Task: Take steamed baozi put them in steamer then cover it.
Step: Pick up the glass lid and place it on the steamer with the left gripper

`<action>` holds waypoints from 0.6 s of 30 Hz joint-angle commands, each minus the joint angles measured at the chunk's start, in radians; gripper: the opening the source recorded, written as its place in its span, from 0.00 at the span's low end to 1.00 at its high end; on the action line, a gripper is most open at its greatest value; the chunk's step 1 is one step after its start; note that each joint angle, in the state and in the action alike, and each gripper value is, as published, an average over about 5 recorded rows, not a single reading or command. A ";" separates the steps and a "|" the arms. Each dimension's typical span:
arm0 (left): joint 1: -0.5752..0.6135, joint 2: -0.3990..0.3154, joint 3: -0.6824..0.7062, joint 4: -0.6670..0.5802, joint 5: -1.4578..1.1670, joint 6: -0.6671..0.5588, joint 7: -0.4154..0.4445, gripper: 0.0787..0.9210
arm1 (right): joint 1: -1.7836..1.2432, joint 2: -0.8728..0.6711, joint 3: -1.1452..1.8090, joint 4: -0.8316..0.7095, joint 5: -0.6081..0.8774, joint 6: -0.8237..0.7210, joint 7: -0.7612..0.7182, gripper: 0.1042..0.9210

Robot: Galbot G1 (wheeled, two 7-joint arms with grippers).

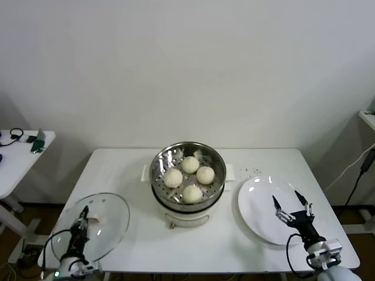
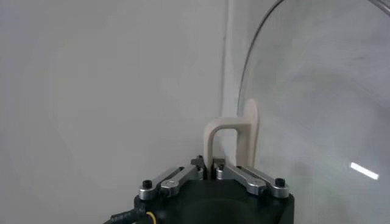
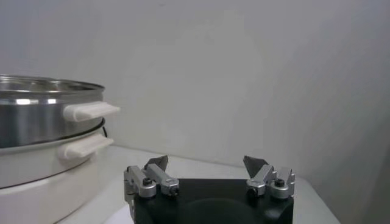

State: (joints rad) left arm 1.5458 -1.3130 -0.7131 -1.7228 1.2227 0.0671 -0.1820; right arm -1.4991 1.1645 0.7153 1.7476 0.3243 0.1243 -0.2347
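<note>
Several cream-white steamed baozi (image 1: 188, 176) lie in the shiny steamer (image 1: 159, 159) on its cream pot base at the table's middle. The clear glass lid (image 1: 111, 219) is held above the table at the front left. My left gripper (image 1: 84, 218) is shut on the lid's cream handle (image 2: 230, 141), seen pinched between the jaws in the left wrist view (image 2: 209, 163). My right gripper (image 1: 291, 205) hovers open over the white plate (image 1: 258, 205) at the right, holding nothing; its wrist view (image 3: 206, 163) shows the steamer's side (image 3: 42, 115).
The white table (image 1: 129, 170) stands against a plain wall. A small side table (image 1: 17, 155) with cables and small items is at the far left. A cable hangs at the far right edge.
</note>
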 commanded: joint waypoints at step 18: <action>-0.064 0.333 0.228 -0.484 -0.089 0.547 0.092 0.08 | 0.122 -0.042 -0.086 -0.077 -0.027 -0.007 0.018 0.88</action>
State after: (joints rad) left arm 1.6089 -1.1603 -0.6609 -2.0848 1.2093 0.3774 -0.1516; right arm -1.4236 1.1245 0.6588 1.6959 0.3153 0.1190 -0.2245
